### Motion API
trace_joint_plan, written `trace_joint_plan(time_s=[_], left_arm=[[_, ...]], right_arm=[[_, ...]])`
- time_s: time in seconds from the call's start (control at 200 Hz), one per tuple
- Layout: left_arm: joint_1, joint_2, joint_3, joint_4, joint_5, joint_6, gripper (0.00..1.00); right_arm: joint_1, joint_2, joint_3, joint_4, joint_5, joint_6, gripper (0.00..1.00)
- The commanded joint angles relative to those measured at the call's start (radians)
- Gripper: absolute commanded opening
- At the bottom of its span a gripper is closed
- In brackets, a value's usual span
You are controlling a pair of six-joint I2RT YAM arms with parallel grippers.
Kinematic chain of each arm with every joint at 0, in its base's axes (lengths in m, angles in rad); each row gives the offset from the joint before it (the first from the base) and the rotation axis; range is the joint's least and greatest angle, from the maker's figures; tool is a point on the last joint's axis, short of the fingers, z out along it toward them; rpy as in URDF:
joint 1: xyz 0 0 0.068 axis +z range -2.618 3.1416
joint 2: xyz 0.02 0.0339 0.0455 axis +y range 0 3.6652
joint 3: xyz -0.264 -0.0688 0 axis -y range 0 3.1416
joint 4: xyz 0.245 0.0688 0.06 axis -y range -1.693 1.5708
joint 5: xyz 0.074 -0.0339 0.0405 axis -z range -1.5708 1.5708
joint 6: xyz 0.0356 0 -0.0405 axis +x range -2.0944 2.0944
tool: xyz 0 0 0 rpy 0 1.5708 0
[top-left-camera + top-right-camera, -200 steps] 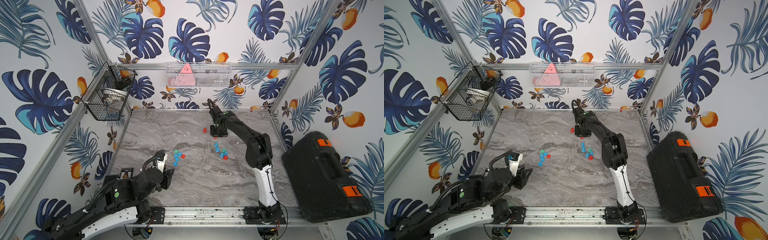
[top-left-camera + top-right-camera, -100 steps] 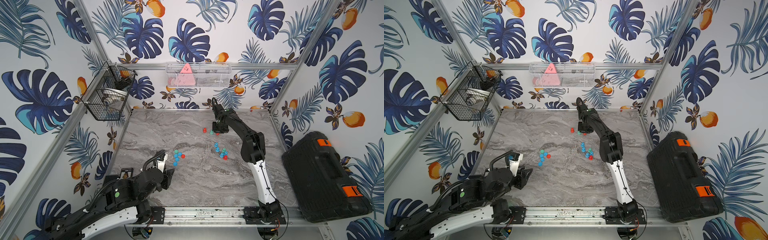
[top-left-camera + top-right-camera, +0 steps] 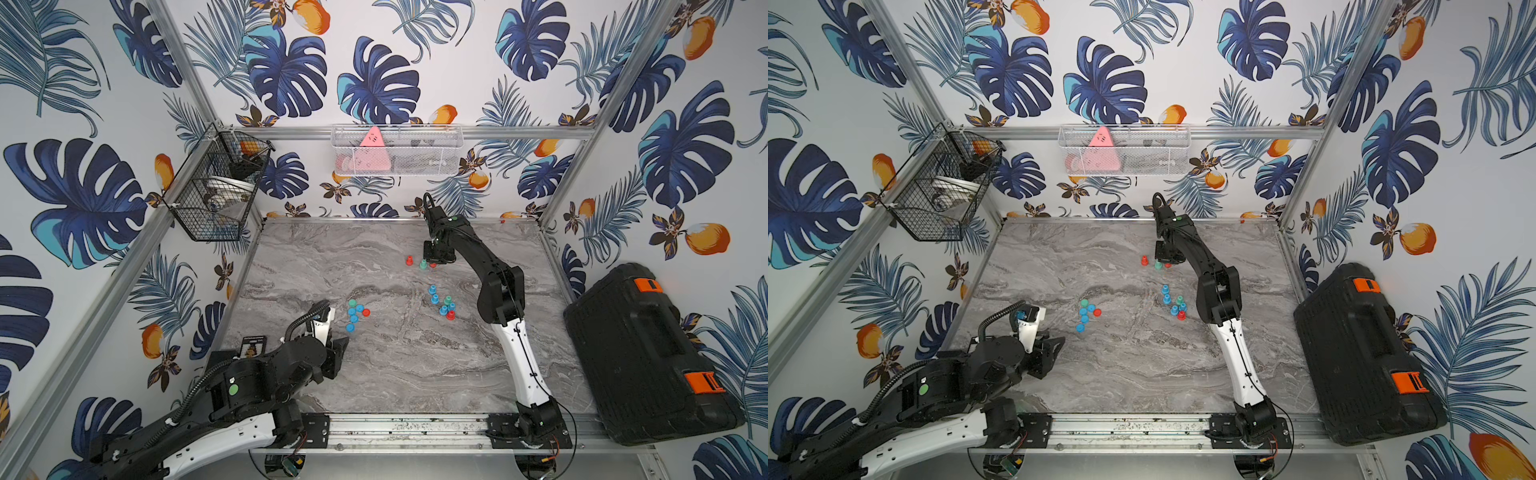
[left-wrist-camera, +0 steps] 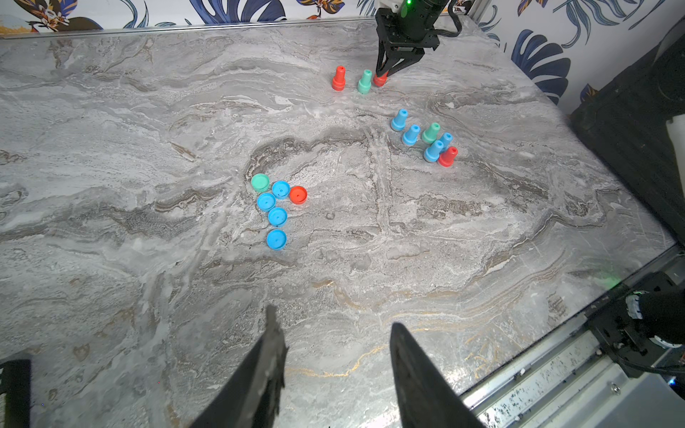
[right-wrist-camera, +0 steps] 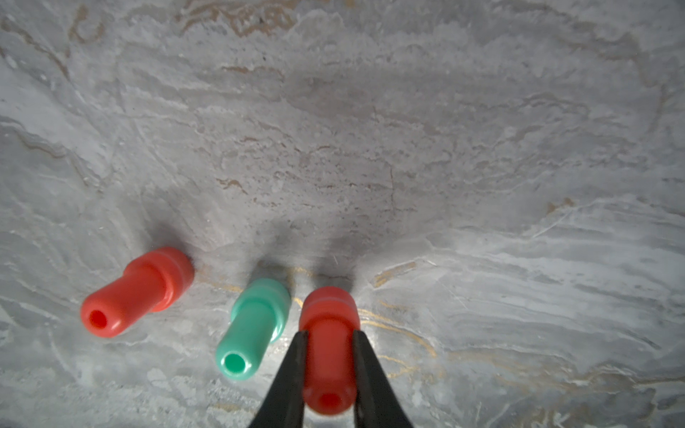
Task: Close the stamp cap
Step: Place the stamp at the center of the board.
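Clamping red stamp [image 5: 329,311], right hand [image 5: 330,335]; grip clear at wrist, obscured from top; left hand [image 4: 335,318] released.

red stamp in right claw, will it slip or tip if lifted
Probably stiff and light: the red stamp looks like moulded plastic. The right claw pinches its glossy narrow stem, so it may slip. Its wider base likely resists tipping.

The right arm [image 3: 490,270] is being held outstretched, the right gripper [image 5: 329,333] being clamped around a red stamp [image 5: 328,307], while the left arm [image 3: 266,374] is being held folded low, the left gripper [image 4: 333,318] spread apart.
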Motion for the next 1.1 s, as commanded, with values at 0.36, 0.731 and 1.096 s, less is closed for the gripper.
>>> trace_joint_plan(time_s=[0.36, 0.731, 1.096], left_arm=[[-0.001, -0.007, -0.003, 0.010, -0.009, -0.005, 0.51], [-0.001, -0.009, -0.005, 0.009, -0.010, -0.006, 0.51], [-0.002, -0.007, -0.004, 0.009, -0.012, -0.006, 0.51]], right_arm=[[0.003, 0.017, 0.011, -0.047, 0.018, 0.003, 0.25], [0.011, 0.008, 0.026, -0.058, 0.031, 0.003, 0.32], [0.018, -0.113, -0.091, -0.044, 0.056, 0.015, 0.39]])
